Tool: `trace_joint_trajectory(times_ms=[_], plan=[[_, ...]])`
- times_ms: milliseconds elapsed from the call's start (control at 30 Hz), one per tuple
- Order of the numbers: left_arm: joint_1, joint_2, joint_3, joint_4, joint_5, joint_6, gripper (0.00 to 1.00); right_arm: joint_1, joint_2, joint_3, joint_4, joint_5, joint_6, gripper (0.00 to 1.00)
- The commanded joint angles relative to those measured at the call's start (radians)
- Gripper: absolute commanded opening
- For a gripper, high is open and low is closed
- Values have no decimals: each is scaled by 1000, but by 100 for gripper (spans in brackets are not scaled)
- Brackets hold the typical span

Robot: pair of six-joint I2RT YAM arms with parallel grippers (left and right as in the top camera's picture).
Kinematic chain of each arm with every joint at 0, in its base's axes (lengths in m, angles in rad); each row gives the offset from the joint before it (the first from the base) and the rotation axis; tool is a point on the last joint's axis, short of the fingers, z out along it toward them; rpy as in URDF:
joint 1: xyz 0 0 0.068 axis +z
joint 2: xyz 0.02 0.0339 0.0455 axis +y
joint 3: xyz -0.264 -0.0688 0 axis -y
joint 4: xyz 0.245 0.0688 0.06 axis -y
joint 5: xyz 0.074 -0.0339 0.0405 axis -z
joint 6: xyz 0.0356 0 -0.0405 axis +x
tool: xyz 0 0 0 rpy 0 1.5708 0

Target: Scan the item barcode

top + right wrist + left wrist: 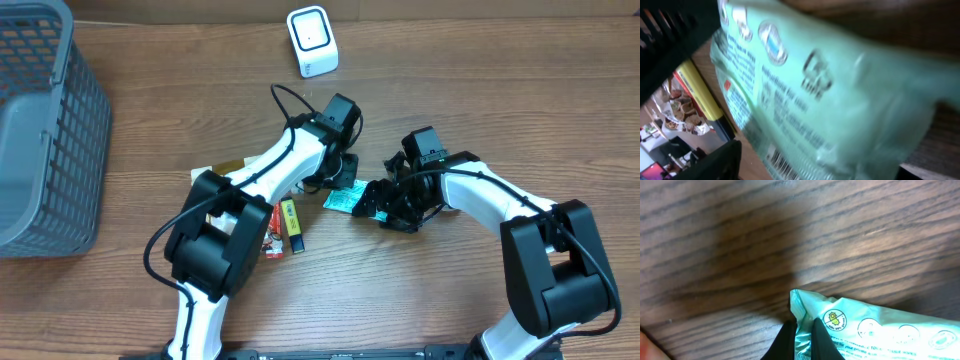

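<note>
The left gripper [802, 327] is pinching one edge of the teal packet [345, 200], which is sitting mid-frame in the overhead view with its long axis running roughly left-right. The right gripper [384, 208] is standing wide at the packet's right end; I cannot tell whether it is touching. The scanner [312, 40] is waiting straight up-frame, nearer the left arm.

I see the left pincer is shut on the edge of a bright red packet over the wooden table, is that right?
Not quite: the packet is pale green, not bright red. The left wrist view shows this, with the left pincer shut on its edge over the wooden table.
</note>
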Motion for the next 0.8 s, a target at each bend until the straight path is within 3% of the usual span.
trace_joint_trajectory(times_ms=[0,233,400,633,767], plan=[[11,53,80,-27,-29,31,6,-1,-3,27,-35,28,-70,76],[58,53,316,-192,-39,31,13,0,-39,116,-161,164,-116,77],[92,53,397,-298,-45,29,11,-1,-45,152,-143,275,-122,77],[97,53,392,-435,-45,27,6,-1,-43,151,0,420,-121,38],[86,53,383,-477,-44,27,4,-1,-37,139,81,426,-100,25]])
